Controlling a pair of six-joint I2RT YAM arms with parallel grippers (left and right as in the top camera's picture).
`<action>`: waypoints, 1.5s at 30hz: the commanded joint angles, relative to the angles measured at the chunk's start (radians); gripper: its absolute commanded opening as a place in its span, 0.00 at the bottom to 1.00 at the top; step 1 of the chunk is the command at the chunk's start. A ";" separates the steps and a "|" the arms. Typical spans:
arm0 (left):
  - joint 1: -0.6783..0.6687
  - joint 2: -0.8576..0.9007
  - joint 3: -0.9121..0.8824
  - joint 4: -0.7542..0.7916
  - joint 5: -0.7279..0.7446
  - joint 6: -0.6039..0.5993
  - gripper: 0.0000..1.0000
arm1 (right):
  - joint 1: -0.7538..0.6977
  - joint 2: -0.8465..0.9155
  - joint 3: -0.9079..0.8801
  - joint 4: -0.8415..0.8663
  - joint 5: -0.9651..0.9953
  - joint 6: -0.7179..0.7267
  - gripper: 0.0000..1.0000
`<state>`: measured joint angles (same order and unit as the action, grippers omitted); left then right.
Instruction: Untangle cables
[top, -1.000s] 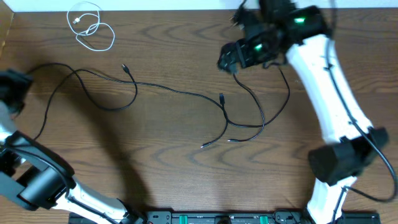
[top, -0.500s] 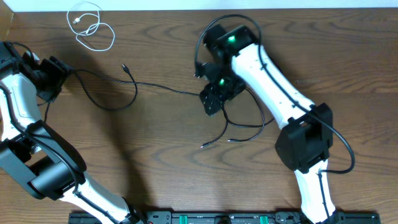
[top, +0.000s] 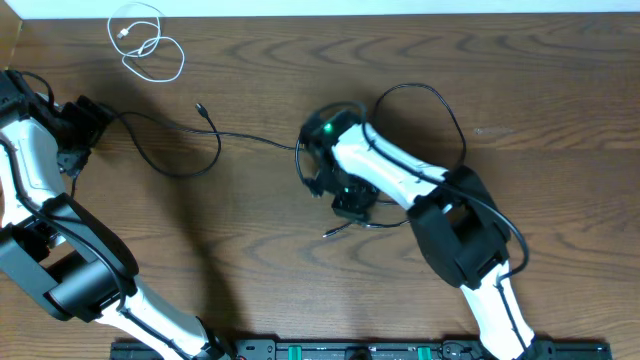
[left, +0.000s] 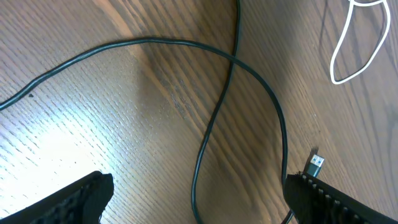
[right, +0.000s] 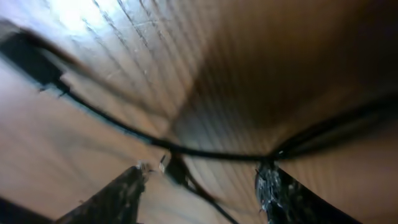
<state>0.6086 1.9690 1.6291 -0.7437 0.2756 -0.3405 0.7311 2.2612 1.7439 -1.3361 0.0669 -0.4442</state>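
Black cables (right: 217, 154) under end effector (right: 202, 169) (right)

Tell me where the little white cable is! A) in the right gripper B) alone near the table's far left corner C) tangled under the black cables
B: the white cable lies coiled alone near the table's far left corner, apart from the black cables.
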 joint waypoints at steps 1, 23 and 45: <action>0.003 -0.024 0.003 -0.003 -0.020 0.002 0.93 | 0.031 -0.004 -0.005 0.029 0.055 -0.053 0.58; 0.003 -0.024 0.003 -0.003 -0.035 0.002 0.94 | 0.126 -0.013 -0.011 0.163 0.151 -0.120 0.60; 0.003 -0.024 0.003 -0.003 -0.035 0.002 0.94 | 0.115 -0.013 -0.113 0.386 0.031 -0.040 0.01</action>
<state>0.6086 1.9690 1.6291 -0.7441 0.2554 -0.3405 0.8478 2.2204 1.6562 -0.9958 0.1036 -0.5407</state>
